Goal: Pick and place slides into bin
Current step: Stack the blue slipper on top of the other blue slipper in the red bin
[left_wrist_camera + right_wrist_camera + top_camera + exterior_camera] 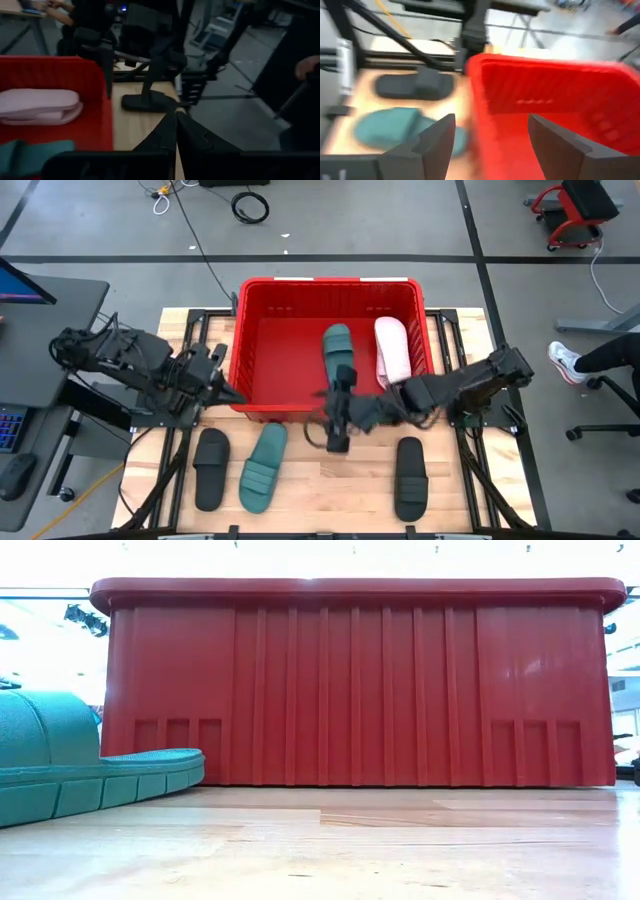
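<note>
The bin [329, 345] sits at the far middle of the slatted wooden table [330, 490], and inside it lie a teal slide [337, 348] and a pale pink slide [392, 350] side by side. On the table in front of the bin rest three more: a black slide [211, 468] and a teal slide [264, 466] to the left of the right gripper [338, 430], and another black slide [410, 476] to that gripper's right. The low view shows the teal one's sole [90, 775] near the bin's ribbed front wall [360, 690].

Around the table is grey floor with cables [250, 205], a desk with a keyboard [12, 425] on the left, a red stool [575, 210] far right, and a person's shoe [567, 360] by a chair.

The right gripper hangs over the bin's front rim, its fingers [437, 140] spread apart with nothing between them, though the blurred wrist view leaves a light touch on the rim uncertain. The left gripper [228, 391] waits just outside the bin's left wall, fingers [165, 135] pressed together and empty
</note>
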